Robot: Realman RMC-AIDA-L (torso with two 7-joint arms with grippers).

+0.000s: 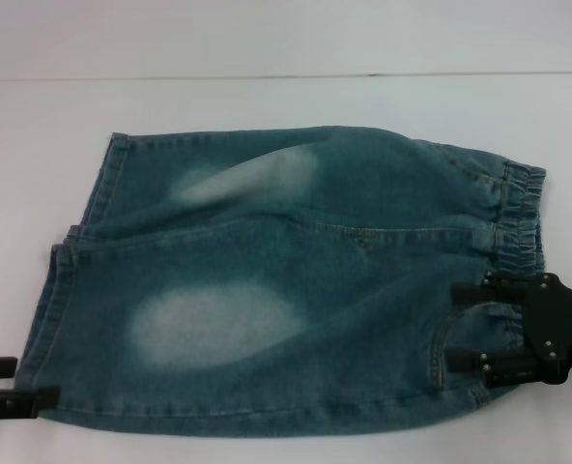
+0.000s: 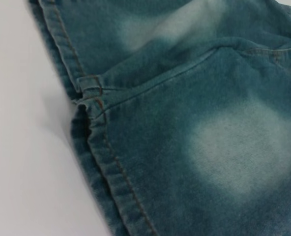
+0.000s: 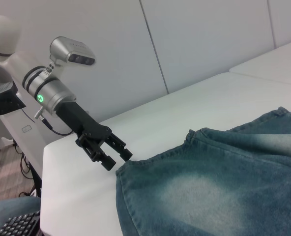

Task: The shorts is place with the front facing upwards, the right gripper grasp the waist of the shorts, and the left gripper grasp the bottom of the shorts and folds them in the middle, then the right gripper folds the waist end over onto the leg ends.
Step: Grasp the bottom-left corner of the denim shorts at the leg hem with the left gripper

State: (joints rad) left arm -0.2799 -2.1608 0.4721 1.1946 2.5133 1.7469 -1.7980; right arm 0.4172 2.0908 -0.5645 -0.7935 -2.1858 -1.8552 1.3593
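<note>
Shorts: the shorts [image 1: 286, 280] lay flat on the white table [image 1: 267, 97], front up, spread between the two claws.
Right gripper: the right gripper [image 1: 471, 324] sat over the near end of the waist of the shorts [image 1: 518, 217], fingers spread well above the puckered denim, not yet clamped.
Left gripper: the left gripper [image 1: 20, 382] stood at the near corner of the bottom of the shorts [image 2: 111, 172], its fingers [image 3: 117, 152] parted and just touching the hem edge.
Risk, right side: coming down and closing there could have caught only the top layer of the elastic band, so the back layer would sag on lifting.
Risk, left side: the hem barely reached between its fingers; a shallow bite might have slipped off.
Risk, fold: uneven lifts by the two claws would likely have skewed the middle crease.
</note>
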